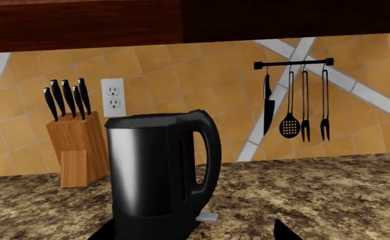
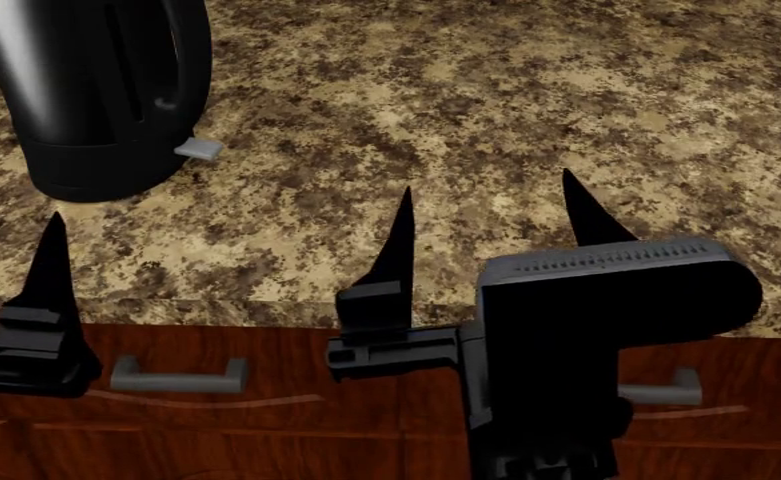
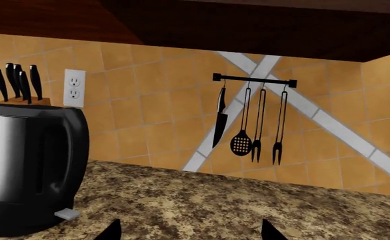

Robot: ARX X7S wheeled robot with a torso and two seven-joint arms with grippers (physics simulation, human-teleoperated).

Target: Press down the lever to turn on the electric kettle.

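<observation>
The electric kettle (image 2: 90, 90), tall glossy black with a loop handle, stands on the granite counter at the far left. Its lever (image 2: 201, 148), a small light-grey tab, juts from the base below the handle. In the left wrist view the kettle (image 1: 155, 170) fills the near middle, with the lever (image 1: 208, 216) between the tips of my open, empty left gripper (image 1: 191, 232). Only one left finger (image 2: 46, 270) shows in the head view, short of the kettle. My right gripper (image 2: 486, 185) is open and empty over the counter's front edge, right of the lever (image 3: 67, 214) and kettle (image 3: 28, 170).
A wooden knife block (image 1: 78, 150) and a wall outlet (image 1: 113, 96) are behind the kettle. A rail of hanging utensils (image 1: 294, 63) is on the tiled wall to the right. Dark cabinets hang overhead. Grey drawer handles (image 2: 179, 375) sit below the counter edge.
</observation>
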